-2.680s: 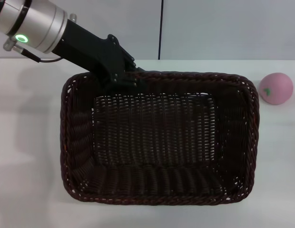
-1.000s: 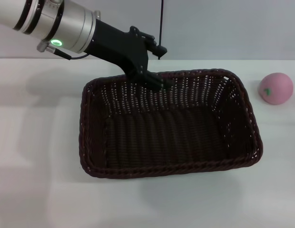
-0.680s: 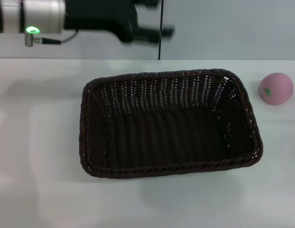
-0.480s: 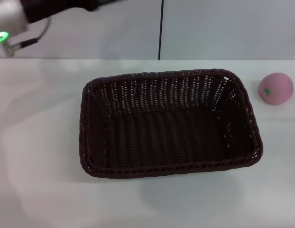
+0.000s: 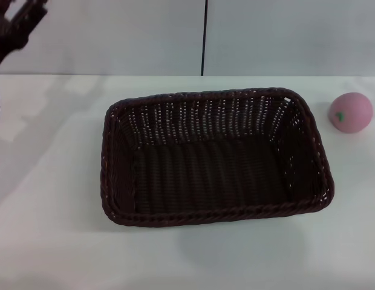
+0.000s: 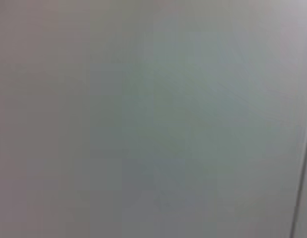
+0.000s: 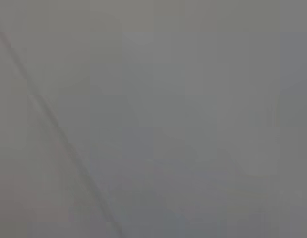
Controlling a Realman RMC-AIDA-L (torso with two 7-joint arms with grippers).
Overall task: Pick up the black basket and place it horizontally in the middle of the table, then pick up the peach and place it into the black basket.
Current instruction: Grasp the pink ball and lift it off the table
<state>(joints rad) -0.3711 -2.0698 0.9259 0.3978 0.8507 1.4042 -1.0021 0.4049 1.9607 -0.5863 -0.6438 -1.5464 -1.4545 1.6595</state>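
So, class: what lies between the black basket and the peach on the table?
Nothing: in the head view only bare white table separates the black basket from the peach, which sits apart beyond its right end.

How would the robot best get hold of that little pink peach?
Probably from straight above, fingers closing on the sides of the peach. It is round and sits alone on the table, clear of the black basket, so nothing blocks a downward reach.

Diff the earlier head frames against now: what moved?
The left gripper let go of the black basket after setting it down mid-table, then pulled back up toward the robot's left. The peach stayed put on the table, outside the basket.
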